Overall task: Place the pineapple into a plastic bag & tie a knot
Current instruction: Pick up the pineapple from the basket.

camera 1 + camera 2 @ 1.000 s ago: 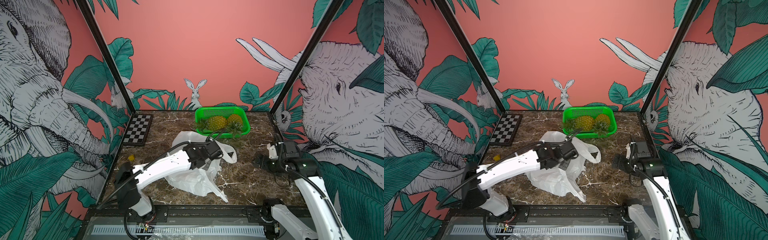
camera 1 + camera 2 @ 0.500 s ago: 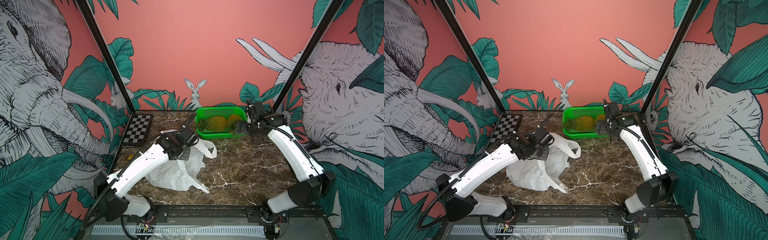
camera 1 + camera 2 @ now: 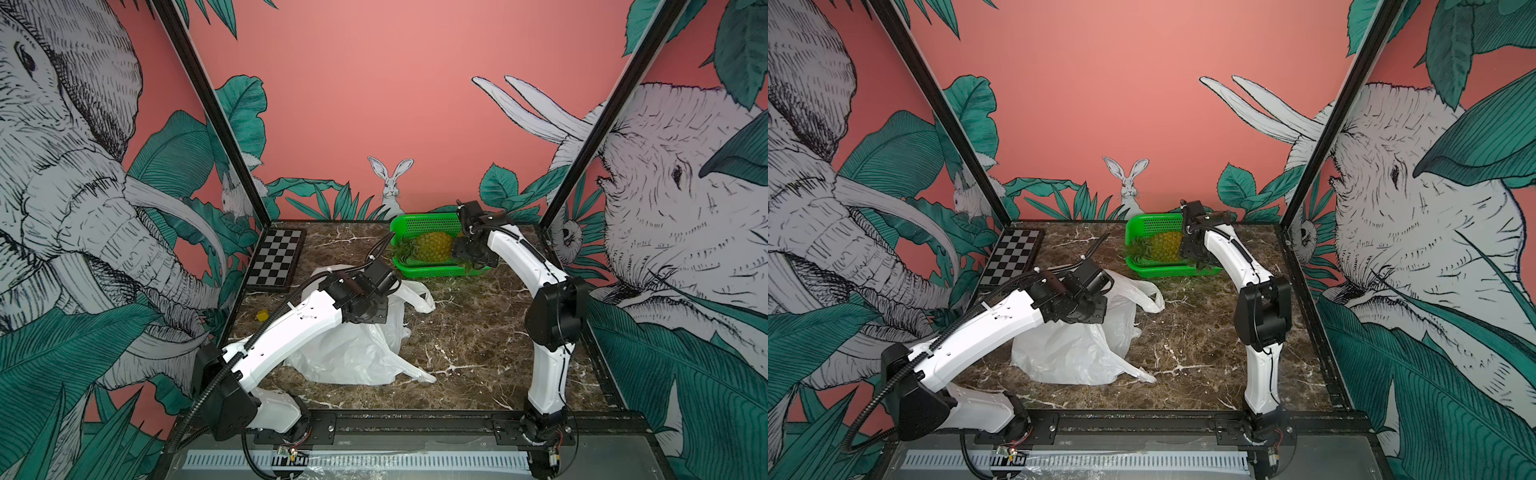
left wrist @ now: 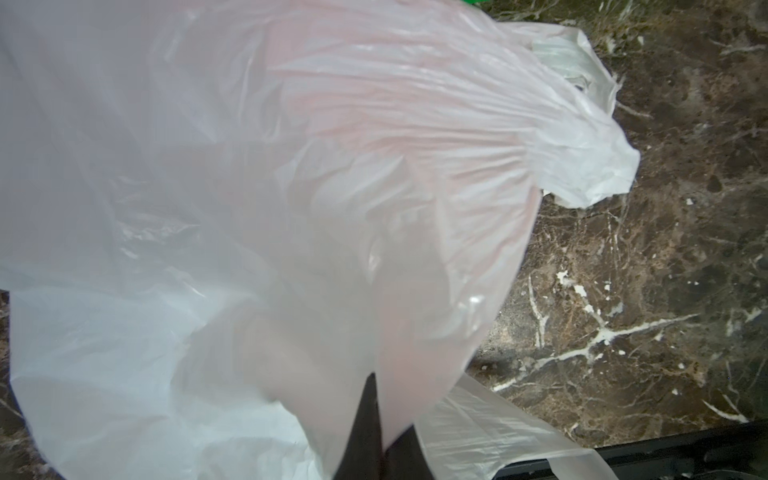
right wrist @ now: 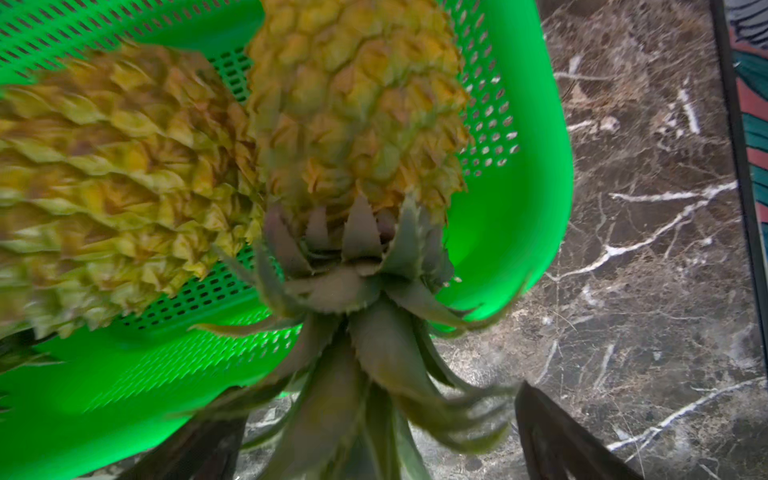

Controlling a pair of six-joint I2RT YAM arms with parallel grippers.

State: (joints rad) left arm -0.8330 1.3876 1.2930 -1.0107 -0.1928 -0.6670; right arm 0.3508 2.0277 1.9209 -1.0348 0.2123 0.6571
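Right gripper (image 3: 473,254), in both top views, hangs over the green basket (image 3: 424,219) at the back of the table (image 3: 478,332), its jaws hidden behind its own wrist. A neighbouring pineapple (image 3: 432,247) shows beside it. The left gripper (image 3: 371,309) lifts a fold of the plastic bag (image 3: 353,353), which lies crumpled mid-table with its handles loose and no knot. From the left wrist, dark fingers (image 4: 363,432) are clenched on the film, probably near the mouth, though plastic veils the view. From the right wrist, the jaws stand wide astride the crown of the pineapple (image 5: 357,116) in the basket, not closed on it. By my reading nothing is bagged: lifting, loading and tying all remain.
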